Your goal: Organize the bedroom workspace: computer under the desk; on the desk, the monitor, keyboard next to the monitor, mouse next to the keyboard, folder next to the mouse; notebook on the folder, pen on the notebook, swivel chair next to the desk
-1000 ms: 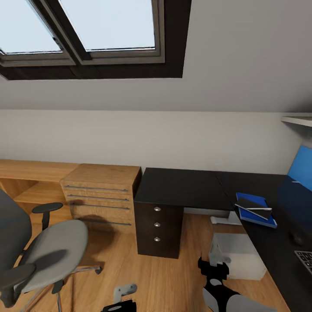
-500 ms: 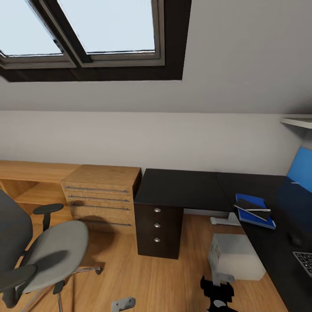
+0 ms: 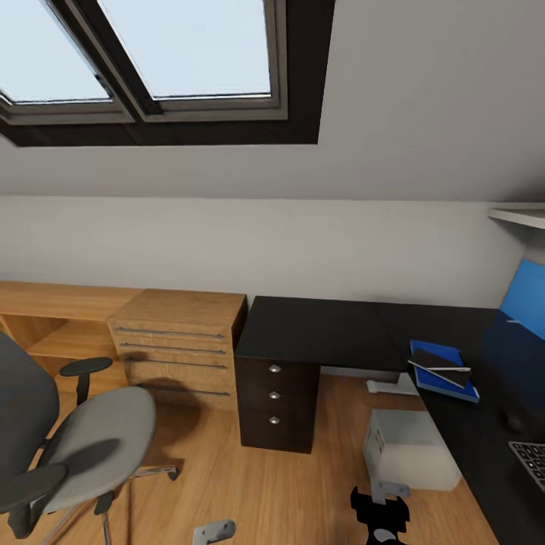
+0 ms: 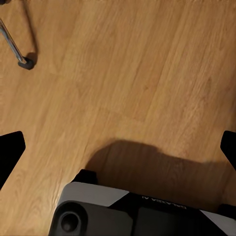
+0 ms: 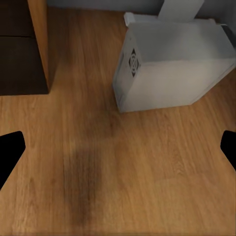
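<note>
The swivel chair (image 3: 98, 439), grey with black armrests, stands at the near left, apart from the desk (image 3: 469, 431). On the glossy black desk lies the blue folder (image 3: 454, 382), with the dark notebook (image 3: 435, 357) and the pale pen (image 3: 440, 369) on top. Nearer on the desk are the mouse (image 3: 519, 416) and a corner of the keyboard (image 3: 531, 456). The pale grey computer (image 3: 412, 448) (image 5: 172, 69) stands on the floor under the desk. The monitor is out of view. My left gripper (image 4: 118, 152) and my right gripper (image 5: 118, 150) hang open over bare floor.
A black cabinet desk (image 3: 303, 333) with silver knobs adjoins the desk, and a wooden drawer unit (image 3: 178, 341) stands left of it. A blue back panel (image 3: 526, 299) rises at the far right. A chair leg with castor (image 4: 19, 51) is near my left gripper.
Both arms have dropped lower, so the right arm now barely reaches into the head view. The camera has shifted slightly. The desk things and the chair have stayed put.
</note>
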